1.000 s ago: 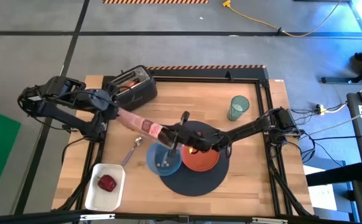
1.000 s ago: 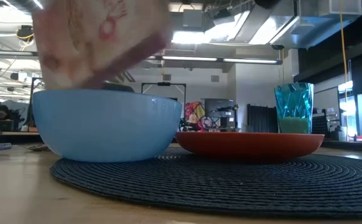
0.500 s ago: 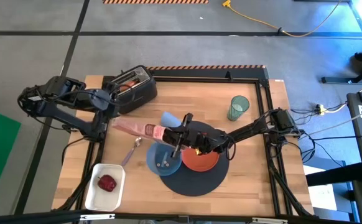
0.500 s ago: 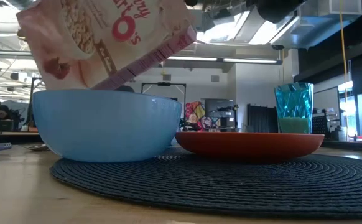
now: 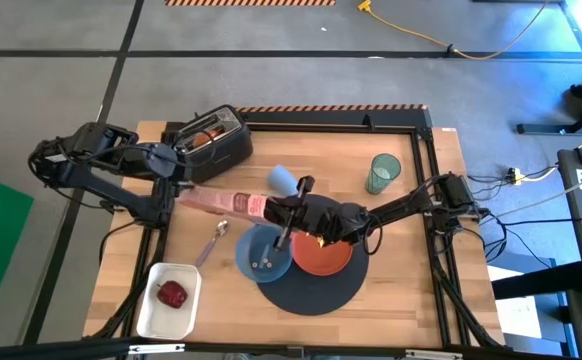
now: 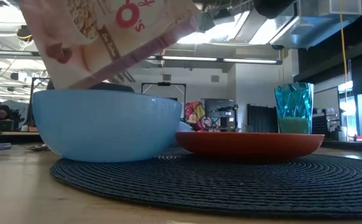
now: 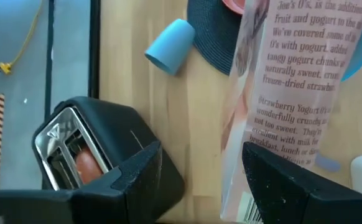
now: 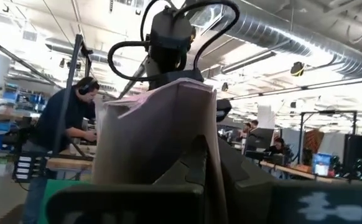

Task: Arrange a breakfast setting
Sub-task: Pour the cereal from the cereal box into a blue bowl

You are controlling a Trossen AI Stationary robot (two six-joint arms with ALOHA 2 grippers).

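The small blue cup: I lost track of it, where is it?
In the high view the small blue cup lies on its side on the table, between the toaster and the mat.

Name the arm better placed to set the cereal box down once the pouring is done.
Left, probably. The cereal box lies between the left gripper and right gripper, its left end over bare table, away from the blue bowl.

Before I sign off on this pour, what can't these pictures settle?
- How much cereal is in the blue bowl: the low view is level with its wall; in the high view the specks are too small.
- Left gripper grip on the cereal box: the box covers the contact in the left wrist view.
- Right gripper fingers: the box fills the right wrist view.
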